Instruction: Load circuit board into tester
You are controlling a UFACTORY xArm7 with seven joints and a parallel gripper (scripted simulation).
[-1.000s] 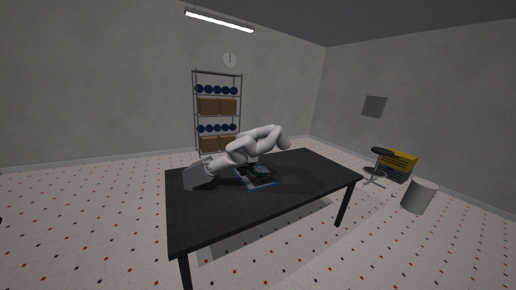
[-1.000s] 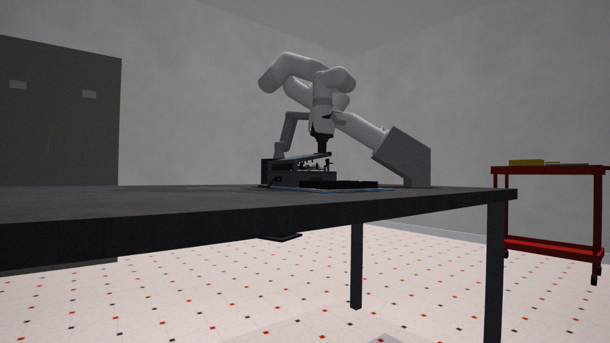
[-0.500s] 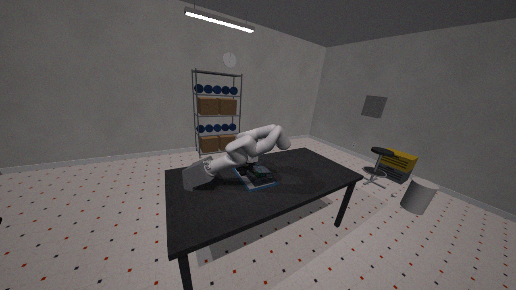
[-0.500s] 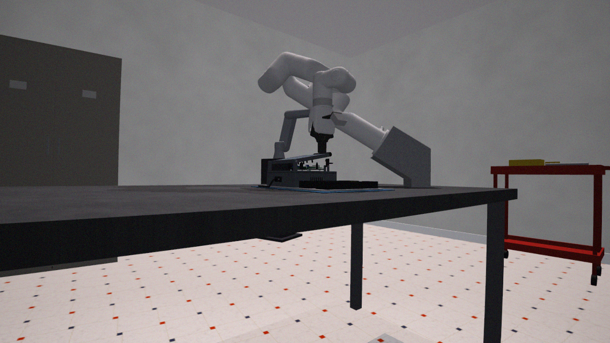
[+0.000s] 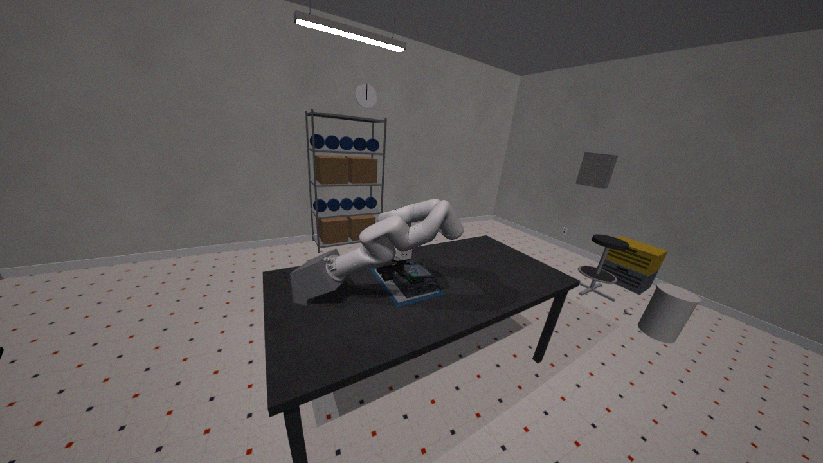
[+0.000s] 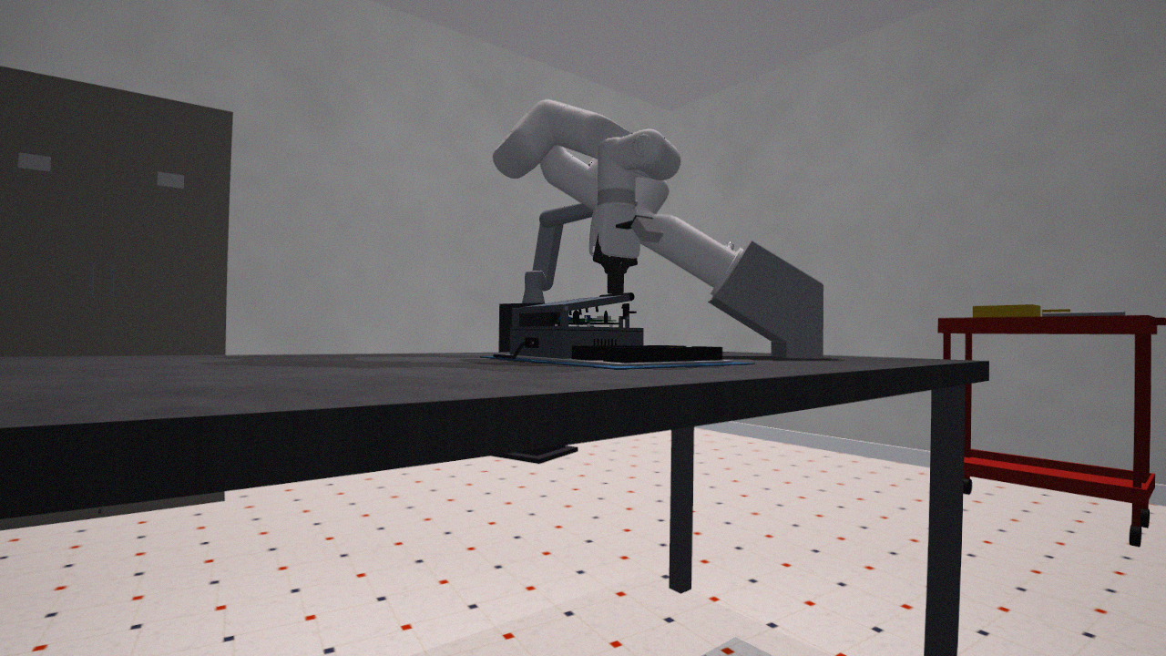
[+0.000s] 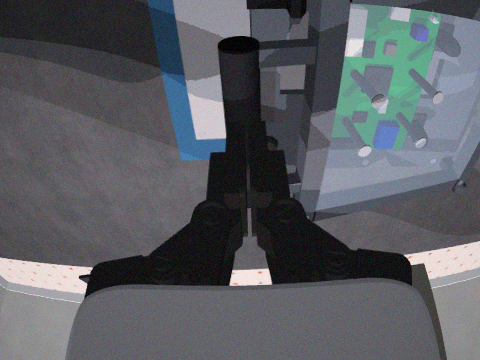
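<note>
A dark, matte black rectangular table (image 5: pixel 368 339) with square black legs stands on a pale tiled floor (image 5: pixel 143 345) dotted with small red and dark blue diamonds. Directly on the table top lies a thin, flat light grey mat with a blue border (image 7: pixel 159 40), set near the middle of the far side. On that mat rest a dark grey box-shaped tester (image 6: pixel 562 333) with a tilted clear lid and, just beside it, a low black tray (image 6: pixel 652 353). The grey wedge-shaped pedestal (image 6: pixel 794 305) of the white arm also stands on the table, near the mat's end beyond the tray.
</note>
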